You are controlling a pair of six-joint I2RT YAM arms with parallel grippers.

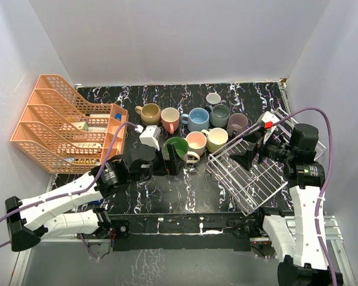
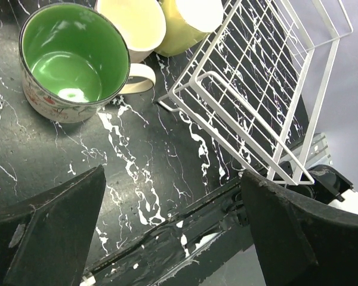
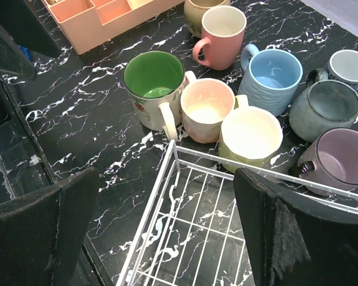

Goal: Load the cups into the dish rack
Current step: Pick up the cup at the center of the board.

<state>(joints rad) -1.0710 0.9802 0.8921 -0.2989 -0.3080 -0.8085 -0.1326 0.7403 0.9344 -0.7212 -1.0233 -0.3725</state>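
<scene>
Nearest the lens, along the bottom edge of the overhead view, sit the two arm bases [image 1: 107, 228], and both arms reach up into the frame from there. At far left the orange tray organizer [image 1: 53, 131] stands apart from the work and looks to have no part in it.

Right of it, the left gripper [image 2: 172, 173] hangs well above the black marbled table [image 1: 167, 196], jaws spread wide and grasping nothing. It sits just short of the green mug [image 2: 71, 56], probably because that mug is closest to this arm and stands upright with its rim free to pinch. The mug's handle points toward the rack.

The other cups crowd upright in the centre of the frame. The tan mug [image 1: 149, 113], pink mug [image 1: 170, 119] and blue mug [image 1: 197, 119] form a back row, with the small grey mug [image 1: 213, 99], grey-teal mug [image 1: 219, 115] and mauve mug [image 1: 237, 124] further right. The peach mug [image 1: 196, 143] and pale yellow mug [image 1: 217, 140] stand in front, just beside the rack's corner.

At centre right the dish rack [image 1: 259, 185] lies askew to the table edges. No cup shows inside it, so loading seems not to have begun. Over it hovers the right gripper [image 1: 249, 152], jaws likewise wide and holding nothing, likely placed to steady the wire basket or take a cup.
</scene>
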